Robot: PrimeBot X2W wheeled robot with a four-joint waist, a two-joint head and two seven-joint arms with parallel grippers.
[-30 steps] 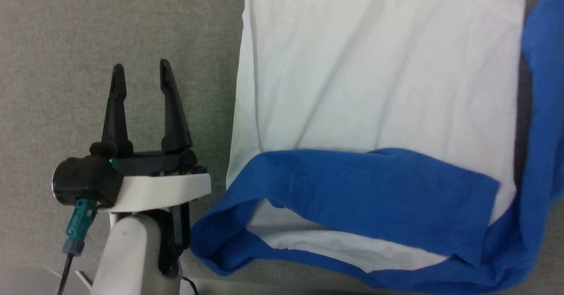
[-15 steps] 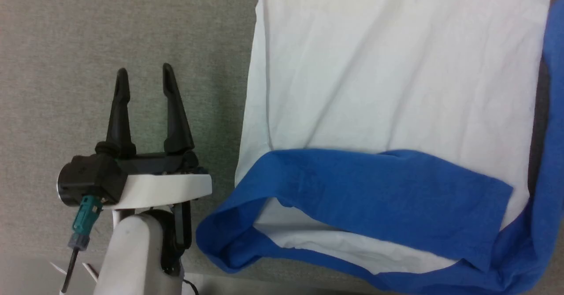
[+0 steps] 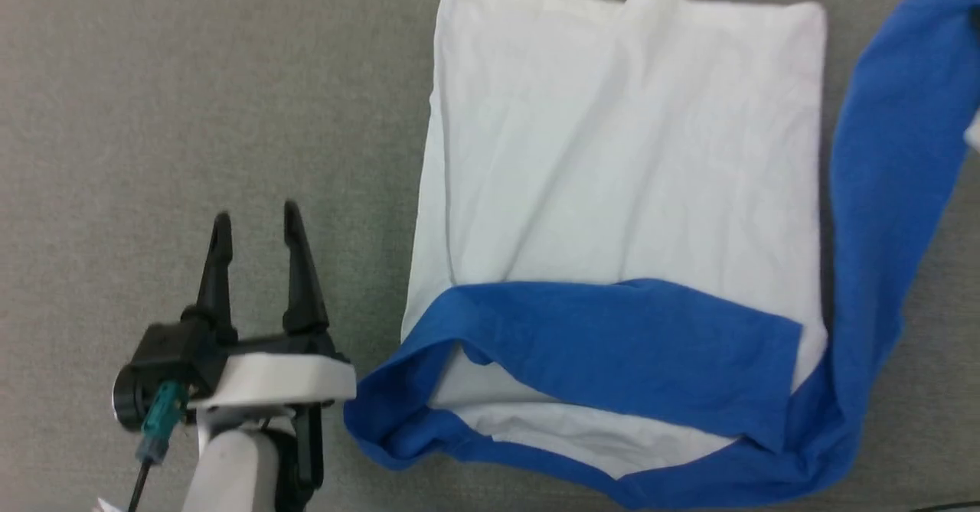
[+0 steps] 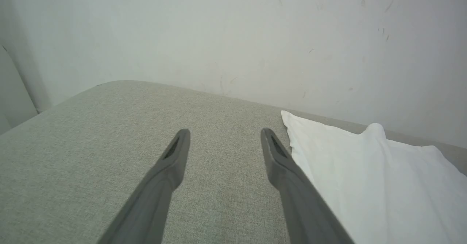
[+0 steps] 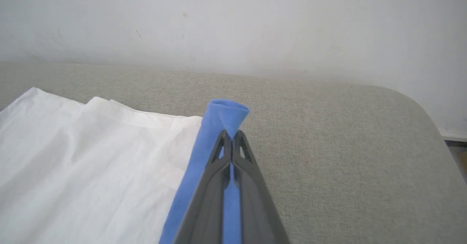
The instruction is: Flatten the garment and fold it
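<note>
The garment [image 3: 612,152] lies on the grey surface, white body spread flat, hem at the far end. One blue sleeve [image 3: 628,347] is folded across the body near me. The other blue sleeve [image 3: 888,160] runs up the right side, lifted at its far end. In the right wrist view my right gripper [image 5: 231,134] is shut on that sleeve's cuff [image 5: 226,114], held above the surface. My left gripper [image 3: 256,217] stands open over bare fabric left of the garment, touching nothing; in the left wrist view it [image 4: 224,132] sits beside the white body [image 4: 365,174].
The grey upholstered surface [image 3: 191,99] stretches wide to the left of the shirt. A pale wall [image 4: 233,36] rises behind its far edge, and the surface's rounded corner [image 5: 419,101] lies to the right.
The head camera has pulled back, so the shirt's far hem now shows. The right sleeve's end has risen off the surface, gripped by my right gripper, which has closed.
</note>
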